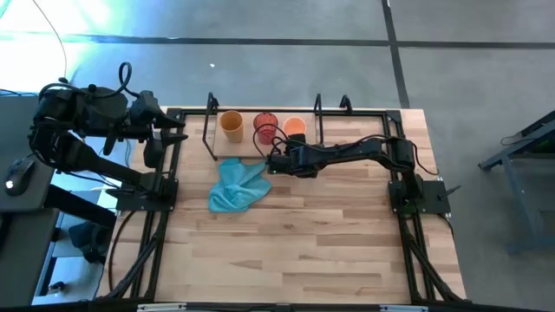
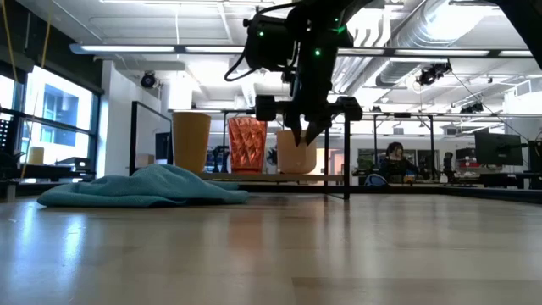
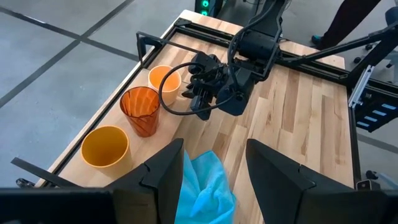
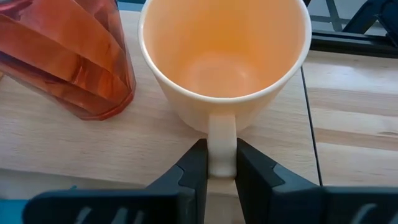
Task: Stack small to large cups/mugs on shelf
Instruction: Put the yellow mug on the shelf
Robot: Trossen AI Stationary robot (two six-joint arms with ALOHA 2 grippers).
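Observation:
Three cups stand in a row at the table's far edge, inside the low black wire shelf point(image 1: 211, 130): a mustard-yellow cup point(image 1: 231, 126), a red ribbed cup point(image 1: 265, 128) and a light orange mug point(image 1: 295, 127) with a pale handle. In the low view their bottoms sit level with one another. My right gripper point(image 4: 221, 171) reaches in from the near side and is shut on the mug's handle. My left gripper point(image 3: 214, 177) is open and waits above the table's left edge, touching nothing. My right gripper pinches the mug's pale handle point(image 4: 222, 146) between its two fingers point(image 4: 194, 167), one on each side of it. The fingers come from the table's near side, slanting down. The mug point(image 2: 296, 152) stands upright, its bottom level with the other cups'.
A light blue cloth point(image 1: 238, 185) lies crumpled just near-left of the cups. The red cup point(image 4: 68, 56) stands close beside the mug. Thin shelf posts point(image 2: 346, 157) rise around the row. Bare wood stretches across the table's near half point(image 1: 303, 251).

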